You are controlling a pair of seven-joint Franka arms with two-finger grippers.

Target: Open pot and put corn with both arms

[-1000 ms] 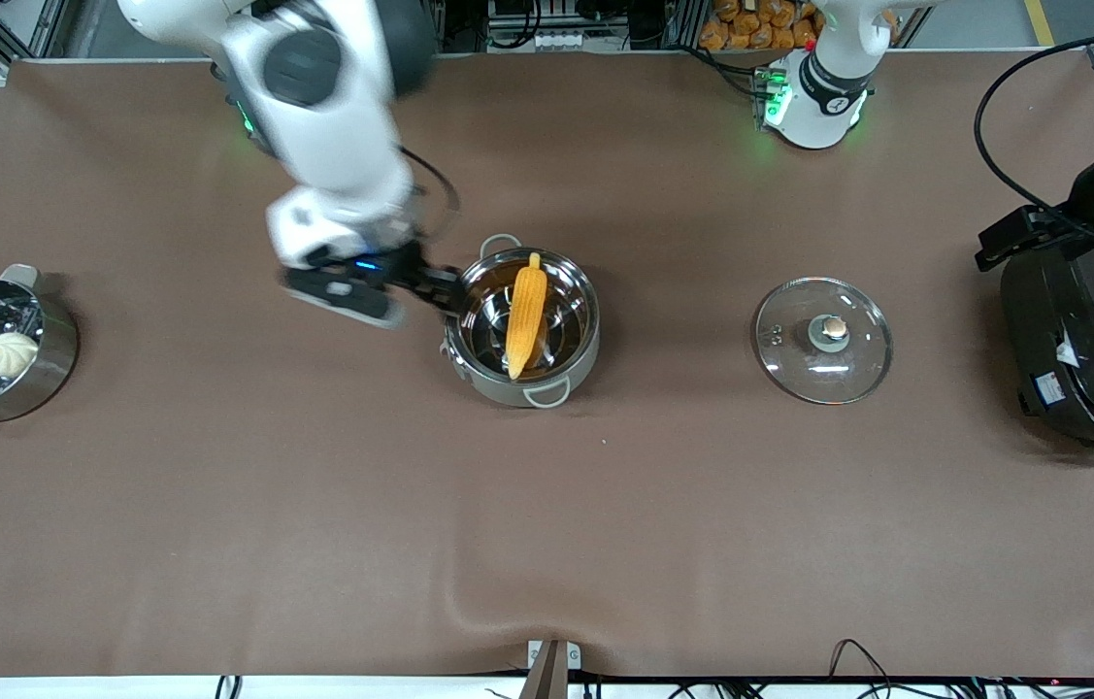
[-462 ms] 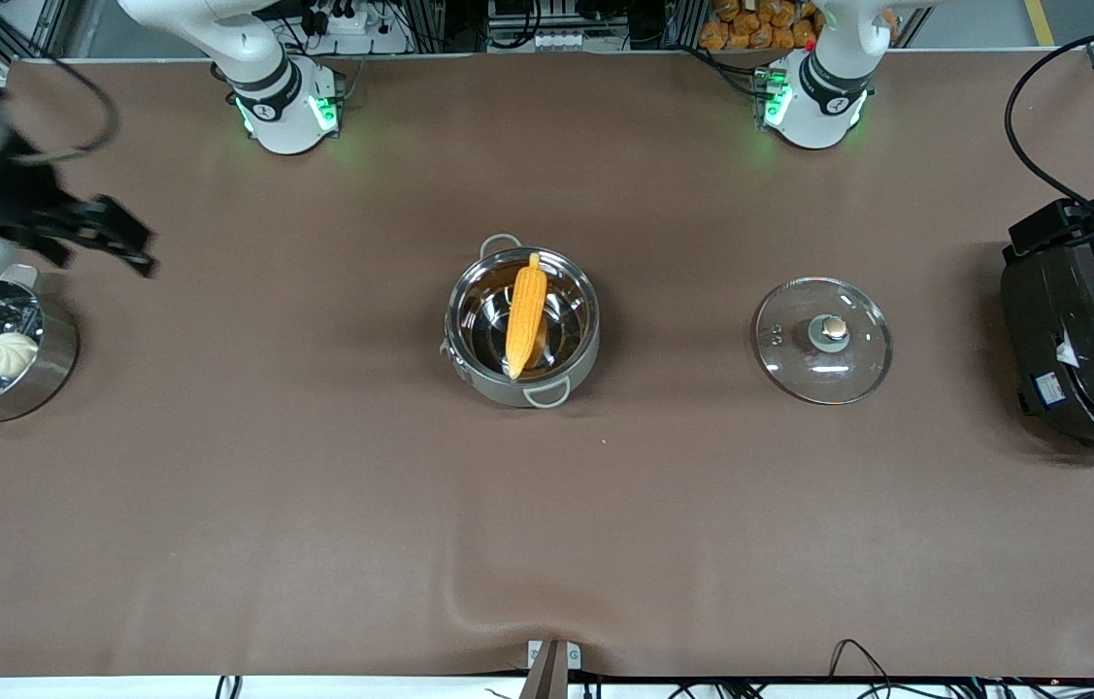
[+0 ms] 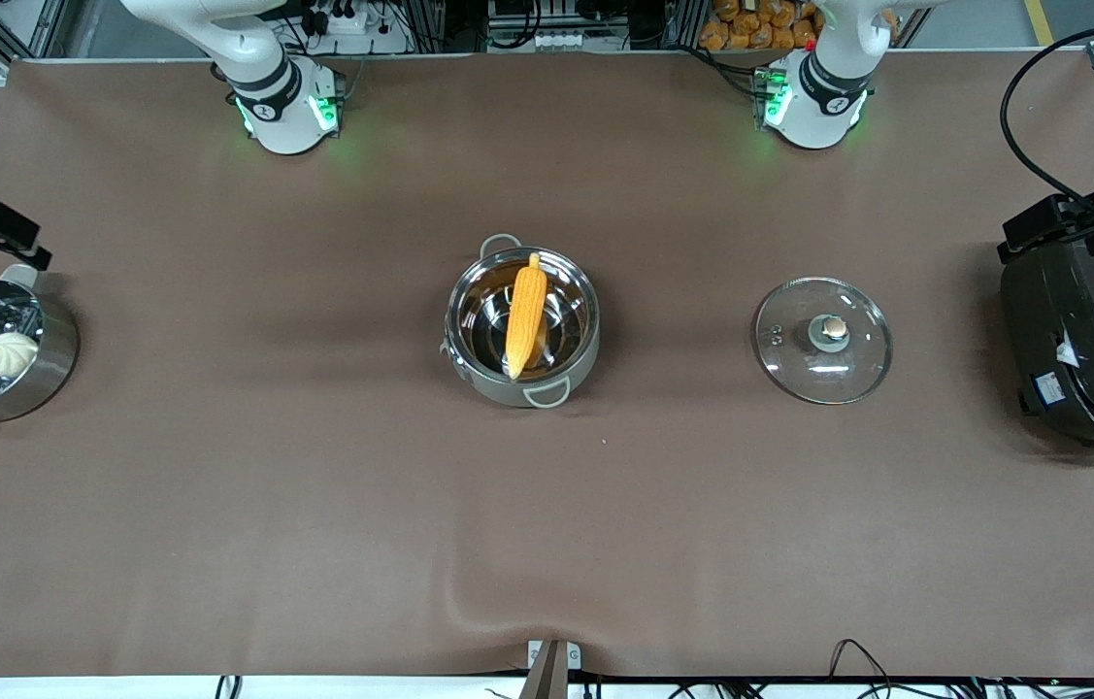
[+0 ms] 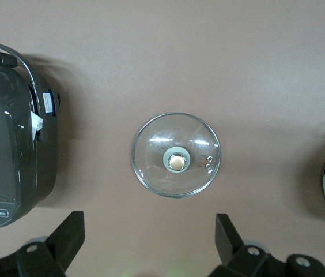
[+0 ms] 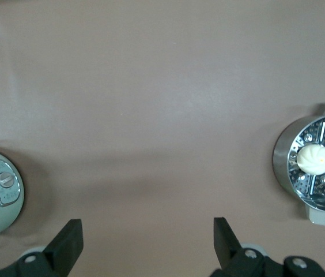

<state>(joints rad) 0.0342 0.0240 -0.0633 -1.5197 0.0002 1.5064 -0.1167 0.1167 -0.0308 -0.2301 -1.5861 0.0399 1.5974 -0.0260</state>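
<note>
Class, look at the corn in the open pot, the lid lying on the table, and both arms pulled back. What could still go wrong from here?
1. The corn leans on the rim of the pot, tip poking out; it might tip out, or block the lid if refitted.
2. The left gripper is over the lid, the right gripper near the steamer; careless moves might knock them.

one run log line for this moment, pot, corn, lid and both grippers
corn in pot | lid on table beside pot | left gripper open above lid | right gripper open by steamer
</note>
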